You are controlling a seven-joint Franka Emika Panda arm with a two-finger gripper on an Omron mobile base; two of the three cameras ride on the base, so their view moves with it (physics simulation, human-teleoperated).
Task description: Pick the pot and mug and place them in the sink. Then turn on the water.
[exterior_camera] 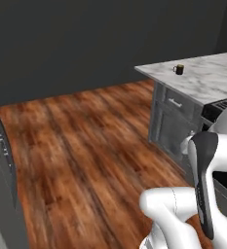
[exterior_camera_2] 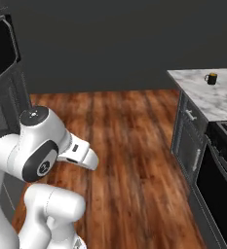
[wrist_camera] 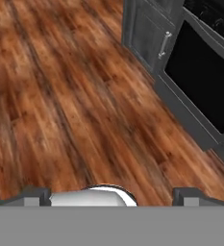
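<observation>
The mug (exterior_camera: pixel 179 69) stood on the marble counter (exterior_camera: pixel 207 78) at the upper right of the left base view, near the counter's far corner, upright and untouched. In the right base view the mug (exterior_camera_2: pixel 211 78) likewise sat at the upper right, well apart from the arm. No pot, sink or water could be made out from this position.

Judged from this, no part of the task was done: the mug had not been picked, and the pot, the placing and the water all remained.

The gripper (wrist_camera: pixel 111 194) pointed down at the wood floor (wrist_camera: pixel 60 96) in the hand view, its two tips (wrist_camera: pixel 34 196) standing wide apart at the bottom edge with nothing between them.

Surroundings: grey cabinets (exterior_camera: pixel 171 119) stood below the counter at right of the left base view. A dark oven front (wrist_camera: pixel 205 81) with a stove top above occupied the upper right of the hand view. A tall dark appliance (exterior_camera_2: pixel 3 63) stood at the upper left of the right base view.

Open floor lay between the robot and the counter; no obstacle was seen on it.
</observation>
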